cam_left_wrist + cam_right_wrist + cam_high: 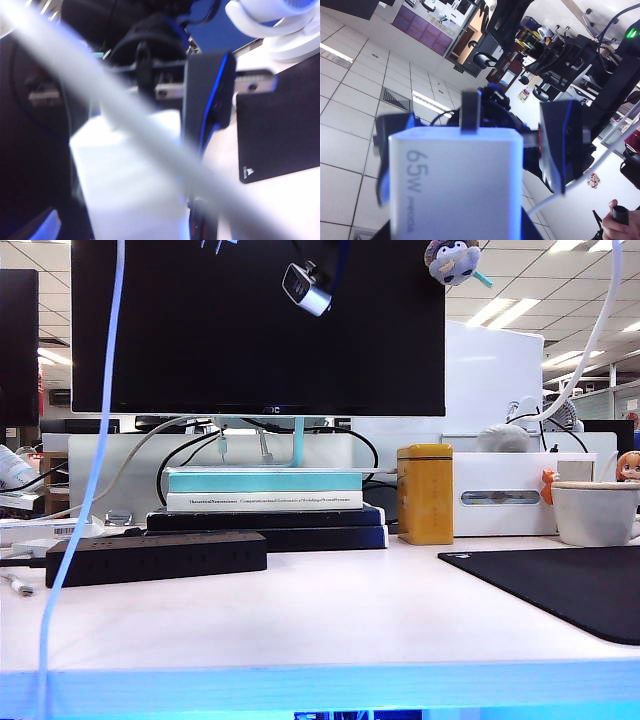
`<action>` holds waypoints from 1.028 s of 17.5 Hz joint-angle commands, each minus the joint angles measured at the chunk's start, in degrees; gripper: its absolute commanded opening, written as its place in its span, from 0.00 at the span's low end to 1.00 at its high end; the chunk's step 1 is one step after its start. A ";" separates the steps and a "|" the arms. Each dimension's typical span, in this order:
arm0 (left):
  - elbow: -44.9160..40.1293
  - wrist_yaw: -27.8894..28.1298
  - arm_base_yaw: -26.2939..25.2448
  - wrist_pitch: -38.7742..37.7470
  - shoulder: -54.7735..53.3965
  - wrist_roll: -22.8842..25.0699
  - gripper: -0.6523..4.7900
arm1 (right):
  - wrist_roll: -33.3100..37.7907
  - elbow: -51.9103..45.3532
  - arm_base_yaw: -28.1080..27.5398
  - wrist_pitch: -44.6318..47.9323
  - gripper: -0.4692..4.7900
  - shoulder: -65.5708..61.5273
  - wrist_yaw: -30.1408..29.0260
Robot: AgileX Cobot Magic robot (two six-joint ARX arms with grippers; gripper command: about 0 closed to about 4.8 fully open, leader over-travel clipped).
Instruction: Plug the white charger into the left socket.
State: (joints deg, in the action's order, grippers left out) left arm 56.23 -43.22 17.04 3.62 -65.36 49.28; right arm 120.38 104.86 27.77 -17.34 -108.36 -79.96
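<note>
The white charger (455, 185), marked 65W, sits between the fingers of my right gripper (476, 122), which is shut on it. A metal prong (470, 112) sticks out past the fingertips. In the left wrist view a blurred white block (130, 175), likely the same charger, lies between the wide-spread fingers (207, 95) of my open left gripper (120, 125). A white cable (165, 150) crosses in front. The black power strip (150, 558) lies at the table's left. It is seen edge-on, so the left socket cannot be made out. Neither gripper shows in the exterior view.
Stacked books (265, 505) stand behind the strip under a monitor (260, 325). A yellow box (425, 493), a white box (500, 495) and a white bowl (595, 512) line the back right. A black mouse pad (560, 590) covers the right. A white cable (85, 490) hangs down at the left.
</note>
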 commanded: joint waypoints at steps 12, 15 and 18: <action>0.24 -0.50 0.04 4.17 -1.20 -1.75 1.00 | 1.03 0.39 3.58 4.37 0.42 1.03 2.05; 0.24 -0.48 0.04 4.22 -1.18 -2.82 1.00 | -1.77 0.39 3.54 4.37 0.42 1.03 2.05; 0.24 1.38 0.04 4.13 -0.46 -5.16 1.00 | -3.87 0.39 3.48 4.39 0.42 1.03 3.69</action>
State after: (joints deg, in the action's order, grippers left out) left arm 56.23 -42.87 17.04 7.07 -66.32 45.32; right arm 117.95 104.88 31.11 -13.76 -107.92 -76.97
